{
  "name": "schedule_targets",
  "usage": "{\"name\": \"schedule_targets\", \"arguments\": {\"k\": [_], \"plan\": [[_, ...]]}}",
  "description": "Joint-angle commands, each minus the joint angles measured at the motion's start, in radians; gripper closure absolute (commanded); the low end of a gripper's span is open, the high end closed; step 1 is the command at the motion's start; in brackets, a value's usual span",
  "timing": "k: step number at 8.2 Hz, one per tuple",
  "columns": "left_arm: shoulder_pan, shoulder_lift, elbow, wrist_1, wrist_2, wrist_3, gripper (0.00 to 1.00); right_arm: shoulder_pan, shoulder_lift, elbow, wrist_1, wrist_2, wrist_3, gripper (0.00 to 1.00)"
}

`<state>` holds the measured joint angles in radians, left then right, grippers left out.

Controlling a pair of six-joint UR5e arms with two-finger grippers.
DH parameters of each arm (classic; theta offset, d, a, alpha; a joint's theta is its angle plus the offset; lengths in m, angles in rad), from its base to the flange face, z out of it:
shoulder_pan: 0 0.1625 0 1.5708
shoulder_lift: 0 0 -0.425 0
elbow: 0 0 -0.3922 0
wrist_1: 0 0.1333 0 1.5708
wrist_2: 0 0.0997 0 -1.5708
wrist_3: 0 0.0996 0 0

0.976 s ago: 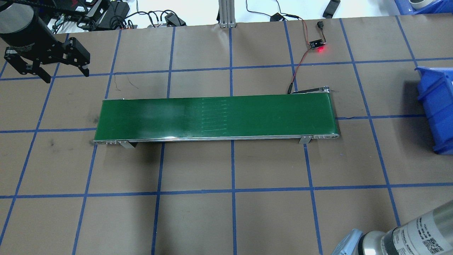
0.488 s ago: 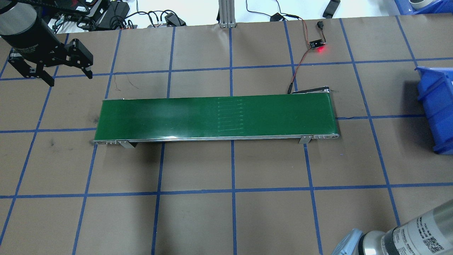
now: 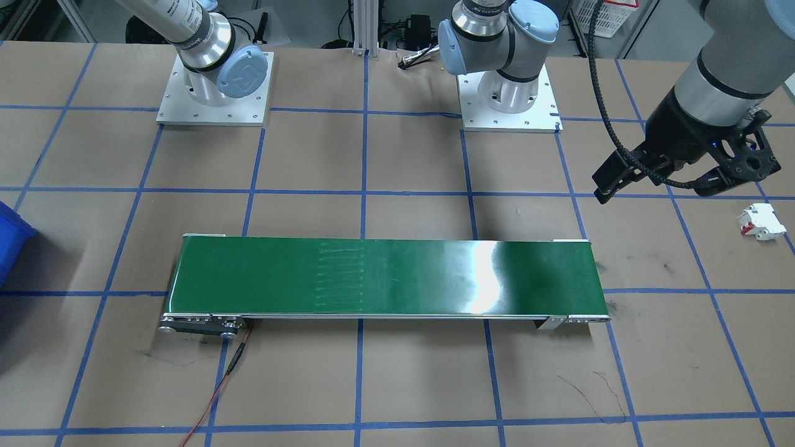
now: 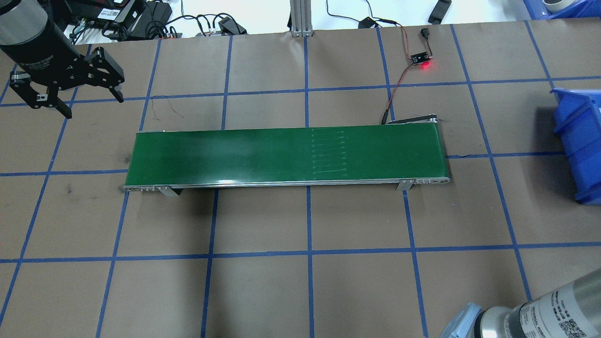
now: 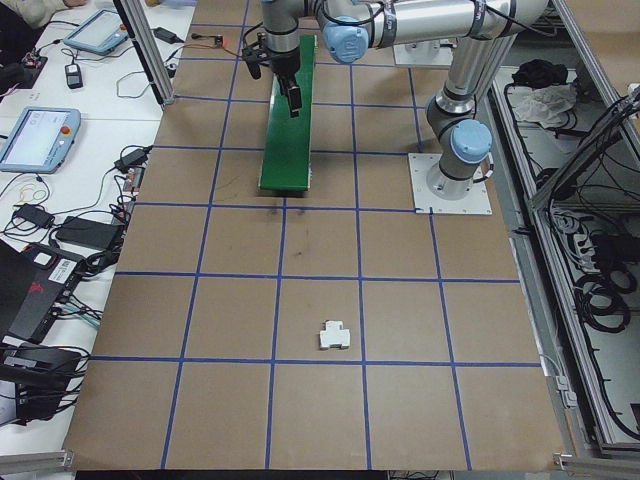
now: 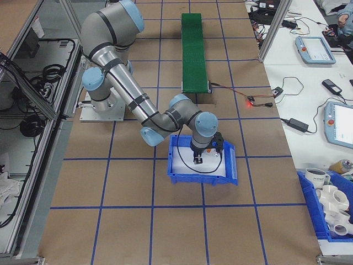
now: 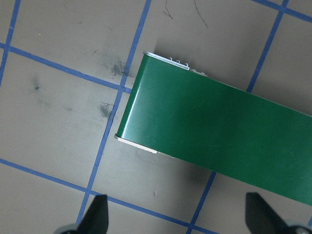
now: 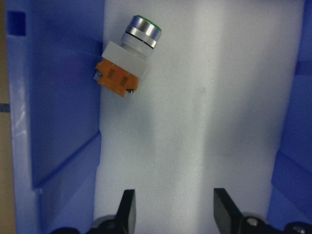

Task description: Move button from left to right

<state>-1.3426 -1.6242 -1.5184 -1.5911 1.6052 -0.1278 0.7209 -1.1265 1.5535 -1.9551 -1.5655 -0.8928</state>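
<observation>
a brown paper-covered table (image 4: 263, 291) is carrying a grid of blue tape lines (image 4: 308, 220), and a green conveyor belt (image 4: 286, 155) is lying along its middle. past the far edge of the table, cables and power bricks are crowding a white bench, and a small sensor board (image 4: 419, 58) is glowing red beside a red and black wire. in the side views, tablets and teach pendants are resting on white side tables.

the left gripper (image 4: 70, 94) is hanging over bare paper off the near-left end of the belt, its black fingers (image 7: 95, 214) standing wide apart with nothing between them; the belt's end is lying ahead of the fingertips in the wrist view. a white boxy part with red marks (image 3: 761, 221) is sitting on the paper just beyond this gripper.

the right gripper (image 8: 171, 207) is reaching down into a blue bin (image 6: 229, 171), its fingers (image 8: 127, 209) parted and holding nothing. the button (image 8: 127, 56) is lying on its side on the bin's white floor, well ahead of the fingertips and toward the left-hand finger's side, its orange base touching the blue wall and its green cap pointing away.

the overhead view is cutting the bin off at its edge and showing only the right arm's upper-arm tube; the print on that tube and on the left arm's wrist is too small to read.
</observation>
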Motion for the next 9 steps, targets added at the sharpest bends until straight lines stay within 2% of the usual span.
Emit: {"name": "schedule_targets", "arguments": {"k": [1, 2, 4, 6, 8, 9], "plan": [[-0.007, 0.006, -0.002, 0.005, -0.002, -0.001, 0.0, 0.012, -0.108, 0.0, 0.083, -0.052, 0.005, 0.27], [-0.006, 0.004, 0.004, 0.006, -0.002, 0.002, 0.0, 0.043, -0.166, 0.0, 0.109, -0.054, 0.018, 0.22], [-0.004, -0.006, 0.006, 0.007, -0.001, 0.032, 0.0, 0.165, -0.251, -0.001, 0.189, -0.053, 0.2, 0.21], [-0.004, -0.005, 0.006, 0.007, -0.001, 0.045, 0.0, 0.343, -0.294, -0.001, 0.202, -0.036, 0.378, 0.19], [-0.004, -0.005, 0.006, 0.008, -0.002, 0.077, 0.0, 0.574, -0.341, -0.001, 0.219, 0.023, 0.652, 0.19], [-0.004, -0.006, 0.006, 0.013, -0.002, 0.077, 0.0, 0.688, -0.349, -0.003, 0.213, 0.033, 0.799, 0.17]]}}
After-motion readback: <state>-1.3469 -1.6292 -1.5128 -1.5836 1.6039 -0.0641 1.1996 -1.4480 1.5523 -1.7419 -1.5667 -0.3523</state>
